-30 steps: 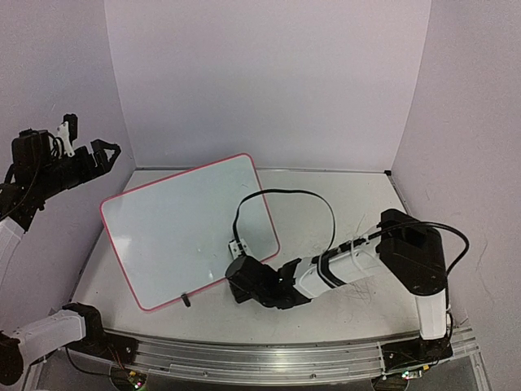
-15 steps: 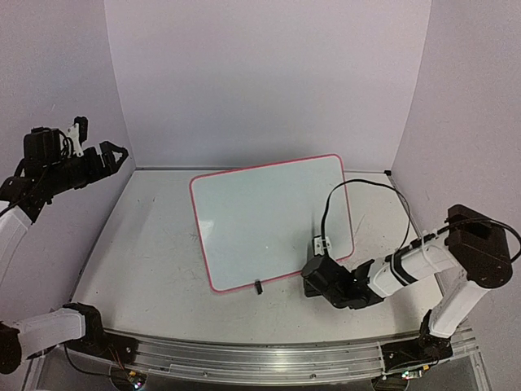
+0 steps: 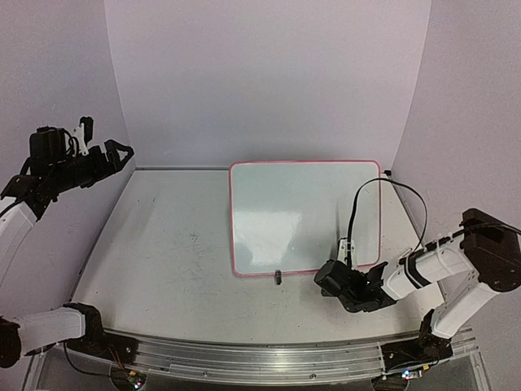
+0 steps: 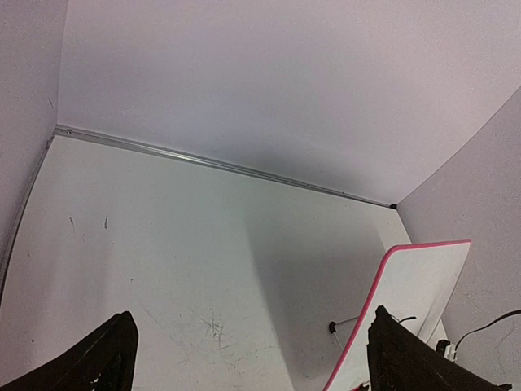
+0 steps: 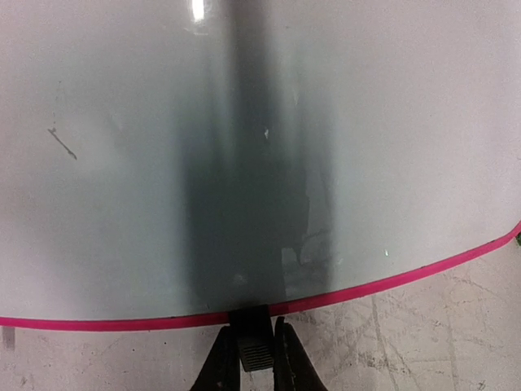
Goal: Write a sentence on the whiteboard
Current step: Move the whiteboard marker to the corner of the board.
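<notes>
My right gripper (image 5: 253,362) is pinched tight on the black clip foot (image 5: 252,349) at the near edge of the whiteboard (image 3: 305,216), which sits at the back right of the table (image 3: 163,244), close to its rear edge. I judge the board light and stiff but glossy — the face would slip, so the frame or a clip is the place to hold. Its long axis runs along the rear edge, face turned up and toward me. My left gripper (image 4: 252,354) hangs spread wide, empty — well apart.
</notes>
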Robot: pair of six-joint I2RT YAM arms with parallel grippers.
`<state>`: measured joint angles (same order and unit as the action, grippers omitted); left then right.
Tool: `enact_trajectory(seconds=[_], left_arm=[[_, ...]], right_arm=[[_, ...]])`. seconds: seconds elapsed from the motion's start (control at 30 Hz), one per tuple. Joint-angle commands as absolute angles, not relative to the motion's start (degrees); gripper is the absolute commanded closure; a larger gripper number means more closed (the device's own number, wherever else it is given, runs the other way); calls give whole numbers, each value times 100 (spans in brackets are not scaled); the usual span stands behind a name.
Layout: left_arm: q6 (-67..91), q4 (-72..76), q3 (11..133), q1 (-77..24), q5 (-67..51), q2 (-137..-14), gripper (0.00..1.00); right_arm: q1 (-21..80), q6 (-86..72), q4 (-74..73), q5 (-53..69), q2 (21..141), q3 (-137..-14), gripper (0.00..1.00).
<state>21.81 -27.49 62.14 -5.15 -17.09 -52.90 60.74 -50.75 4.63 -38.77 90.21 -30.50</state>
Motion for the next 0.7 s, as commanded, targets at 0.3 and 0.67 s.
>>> enact_trajectory(seconds=[0.3,0.67], left_arm=[[2355,-2419,6091,-493,-1949,-5280,1],[2361,-2408,5949,-494,-1976,-5118,1]], right_arm=[[6483,-5286,164,-4651,9477,-4093,100],[6492,-5352,33,-4558,8973,-3686,64]])
